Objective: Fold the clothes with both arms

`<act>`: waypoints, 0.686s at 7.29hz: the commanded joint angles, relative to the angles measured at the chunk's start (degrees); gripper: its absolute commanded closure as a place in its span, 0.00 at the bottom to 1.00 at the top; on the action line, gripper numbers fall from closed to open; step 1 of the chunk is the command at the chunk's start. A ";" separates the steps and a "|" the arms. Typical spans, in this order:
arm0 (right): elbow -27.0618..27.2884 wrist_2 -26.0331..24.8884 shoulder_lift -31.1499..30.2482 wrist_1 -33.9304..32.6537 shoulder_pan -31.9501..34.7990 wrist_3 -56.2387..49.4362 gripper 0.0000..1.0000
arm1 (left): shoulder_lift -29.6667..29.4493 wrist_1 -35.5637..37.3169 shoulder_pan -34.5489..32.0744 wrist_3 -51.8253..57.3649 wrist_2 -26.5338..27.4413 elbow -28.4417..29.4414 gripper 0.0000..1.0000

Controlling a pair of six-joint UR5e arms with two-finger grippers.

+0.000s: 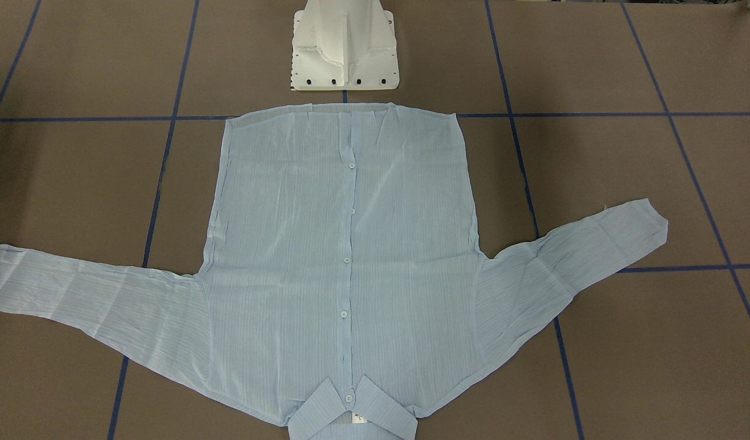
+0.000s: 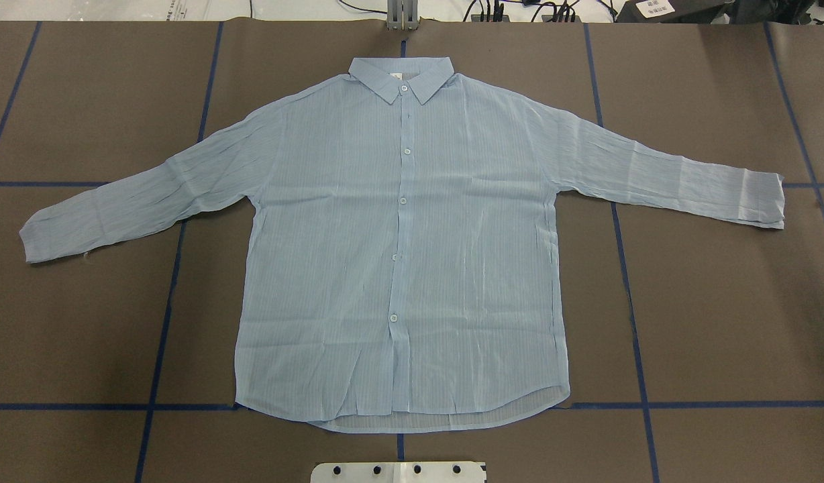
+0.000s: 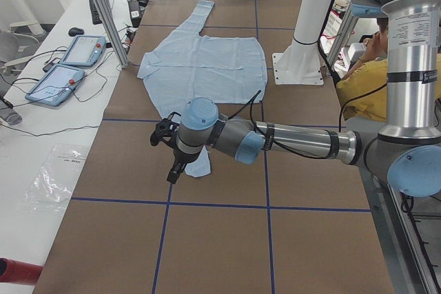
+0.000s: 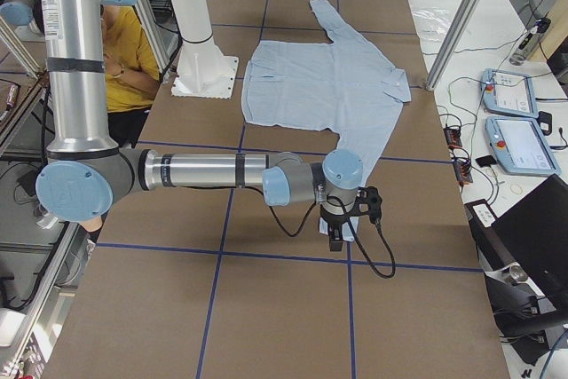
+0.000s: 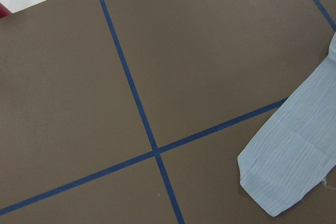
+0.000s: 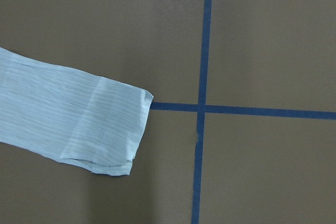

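Well, the shirt (image 2: 398,255) lay spread flat and buttoned in the middle of the table (image 2: 721,322). Its collar (image 2: 402,77) pointed toward the far edge, and its hem (image 2: 412,419) stopped just short of the white pedestal (image 1: 344,46) at the robot's edge. Both sleeves stretched out toward the table's two ends. From across the table the collar ran off the bottom of the frame, and one sleeve end was cut at the side.

The arms could be made out from the table's ends only. The left arm (image 3: 296,141) reached well above the table, with the left end effector (image 3: 167,153) above the left cuff (image 5: 278,182), covering part of it. At the other end the right arm (image 4: 204,170) reached out likewise, and the right end effector (image 4: 342,232) hid most of the right cuff (image 6: 115,135). I could not tell how wide either end effector stood open, but neither touched the cloth.
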 commanded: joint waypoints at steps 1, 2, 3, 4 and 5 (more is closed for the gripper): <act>0.83 0.14 -0.37 -1.11 0.50 0.00 0.00 | 0.08 0.27 0.00 -1.63 -0.14 -0.29 0.00; 0.92 0.14 -0.38 -0.93 0.50 0.00 0.00 | 0.78 0.01 -0.09 -1.55 -0.32 -0.56 0.00; 0.92 0.23 -0.46 -0.84 0.41 0.00 0.00 | 0.87 0.01 -0.09 -1.46 -0.23 -1.60 0.00; 0.75 0.23 -0.38 -0.67 0.41 0.09 0.00 | 0.79 -0.08 -0.09 -1.46 -0.23 -1.61 0.00; 0.48 0.23 -0.38 -0.58 0.41 0.09 0.00 | 0.44 -0.26 -0.09 -1.46 -0.32 -3.01 0.00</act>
